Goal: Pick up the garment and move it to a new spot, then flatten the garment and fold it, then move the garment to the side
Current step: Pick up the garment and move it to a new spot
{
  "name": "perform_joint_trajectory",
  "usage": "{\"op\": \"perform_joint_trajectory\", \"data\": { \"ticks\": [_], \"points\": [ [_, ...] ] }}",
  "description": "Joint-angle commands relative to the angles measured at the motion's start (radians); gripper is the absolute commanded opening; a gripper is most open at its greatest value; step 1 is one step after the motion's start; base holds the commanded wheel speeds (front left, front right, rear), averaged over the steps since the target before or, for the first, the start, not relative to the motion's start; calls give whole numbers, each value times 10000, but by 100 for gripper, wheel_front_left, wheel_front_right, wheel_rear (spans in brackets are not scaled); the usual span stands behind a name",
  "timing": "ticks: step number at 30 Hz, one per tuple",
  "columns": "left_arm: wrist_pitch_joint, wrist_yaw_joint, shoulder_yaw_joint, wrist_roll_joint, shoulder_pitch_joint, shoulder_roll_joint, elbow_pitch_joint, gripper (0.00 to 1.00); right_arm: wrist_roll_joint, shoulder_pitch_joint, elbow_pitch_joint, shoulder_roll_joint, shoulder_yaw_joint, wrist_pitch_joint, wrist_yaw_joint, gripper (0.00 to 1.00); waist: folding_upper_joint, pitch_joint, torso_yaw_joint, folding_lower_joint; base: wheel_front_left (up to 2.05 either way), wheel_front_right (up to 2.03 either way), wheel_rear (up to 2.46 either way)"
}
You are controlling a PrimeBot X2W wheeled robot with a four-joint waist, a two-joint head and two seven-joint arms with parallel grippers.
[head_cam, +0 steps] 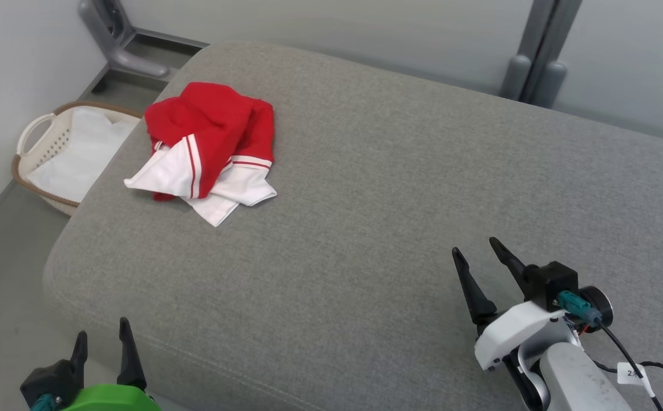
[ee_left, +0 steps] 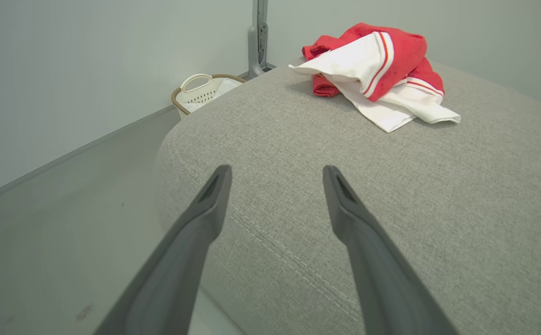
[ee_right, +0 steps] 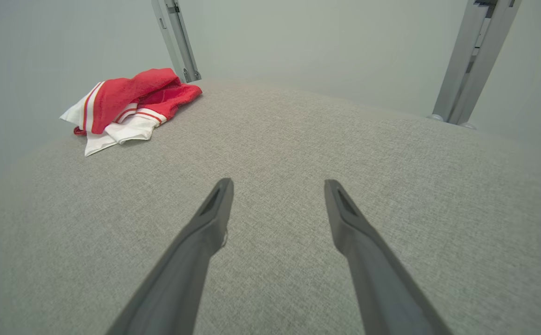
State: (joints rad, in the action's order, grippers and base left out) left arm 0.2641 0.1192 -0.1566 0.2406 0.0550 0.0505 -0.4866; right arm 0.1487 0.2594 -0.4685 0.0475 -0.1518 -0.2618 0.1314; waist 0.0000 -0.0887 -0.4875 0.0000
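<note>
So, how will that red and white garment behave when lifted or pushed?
The red and white garment lies crumpled in soft folds, so it is probably floppy and would sag when lifted. Thin layers suggest it is light. On the woven grey cushion it may bunch when pushed.

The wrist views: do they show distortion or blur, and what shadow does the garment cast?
Left wrist view: the grey cushion bulges from the wide lens; the garment casts a soft shadow. Right wrist view: edges look hazy. Head view: even light, no glare.
</note>
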Motion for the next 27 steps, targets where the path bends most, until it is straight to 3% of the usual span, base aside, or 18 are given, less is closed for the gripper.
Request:
{"op": "perform_joint_trajectory", "data": {
  "ticks": [1,10,16,27],
  "points": [
    [2,10,-14,132,166,16,-48,100,20,192,-40,63,-21,-44,-15,100,0,-338,-590,0,0,0,0],
    [2,114,1,853,1452,123,-493,100,-404,956,15,63,-425,-44,-15,100,0,-1342,-72,0,0,0,0],
    [2,115,1035,2118,3178,997,-930,100,-812,1624,232,66,-557,-44,-15,100,0,-2360,487,0,0,0,0],
    [2,115,3645,4673,5932,3086,-1711,100,-1181,2641,811,63,-921,-44,-15,100,0,-3976,1704,0,0,0,0]
  ]
}}
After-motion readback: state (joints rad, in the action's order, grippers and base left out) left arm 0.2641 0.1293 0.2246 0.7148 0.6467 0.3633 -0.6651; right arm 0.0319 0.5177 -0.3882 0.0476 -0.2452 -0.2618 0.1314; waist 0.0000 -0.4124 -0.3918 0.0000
